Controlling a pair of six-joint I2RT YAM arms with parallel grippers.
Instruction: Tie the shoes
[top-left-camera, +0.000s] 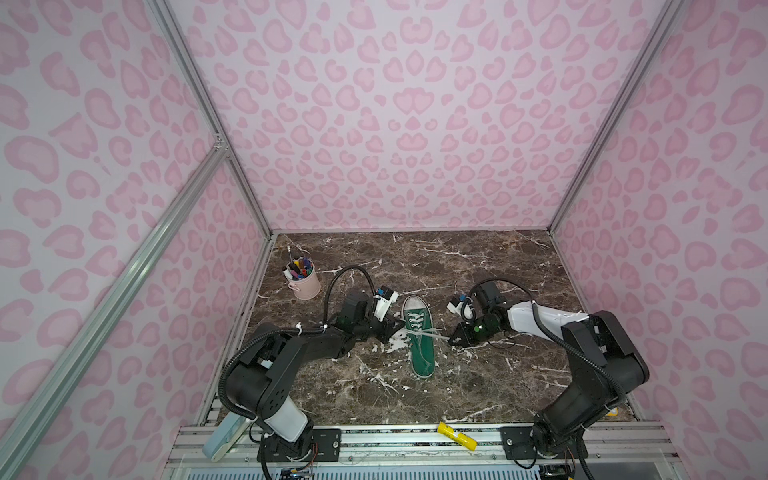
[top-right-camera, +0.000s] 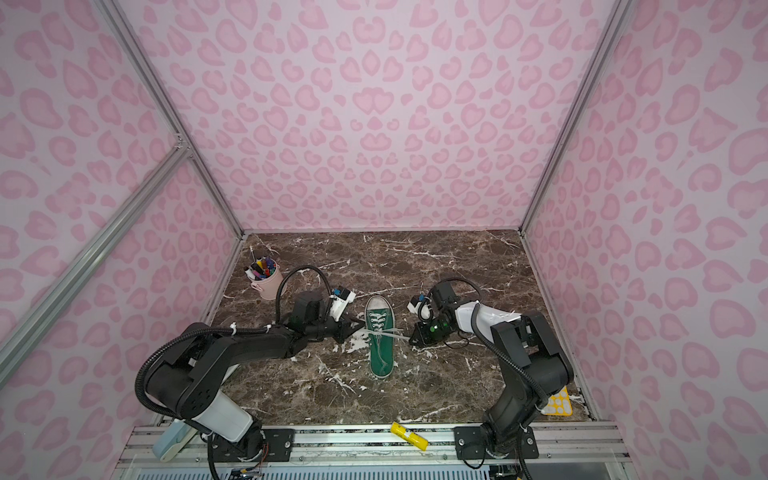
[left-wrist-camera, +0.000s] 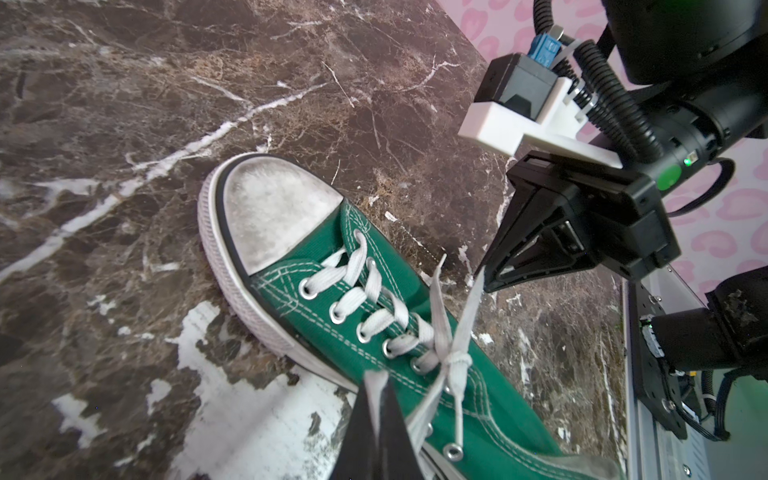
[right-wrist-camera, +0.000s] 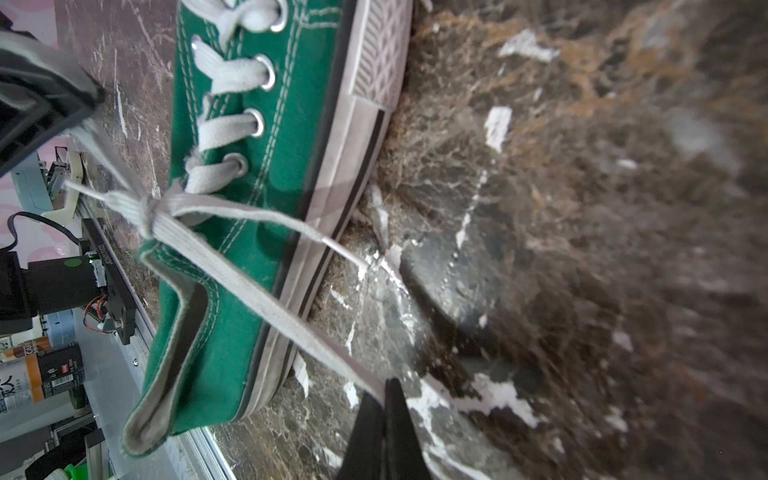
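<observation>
Well apart from the pink pen cup (top-left-camera: 305, 284), out on the marble tabletop (top-left-camera: 478, 266), we find the green sneaker (top-left-camera: 420, 345) sole down, its white toe cap (left-wrist-camera: 274, 208) the end nearer the cup. Its off-white laces (left-wrist-camera: 357, 291) are threaded up the eyelets and gathered into a small knot (left-wrist-camera: 456, 359) over the tongue, with strands running out flat to both sides. We judge the shoe light and its canvas soft, with only the rubber sole to hold it on the marble, so an uneven tug could drag or swing it. The laces look flat, limp and easy to slip through a pinch. The place to take hold is the lace itself, close to the knot, never the shoe body. On the cup's side of the shoe, the left gripper (left-wrist-camera: 379, 395) has its jaws clenched on a strand that rises between its tips. On the side away from the cup, the right gripper (right-wrist-camera: 388, 392) is likewise pinched tight on a strand stretched straight from the knot. A loose end with its aglet (right-wrist-camera: 353, 255) sticks out above the marble beside the sole. We read this as the two arms drawing the knot snug, though we cannot tell whether the held strands are bow loops or single lengths.
</observation>
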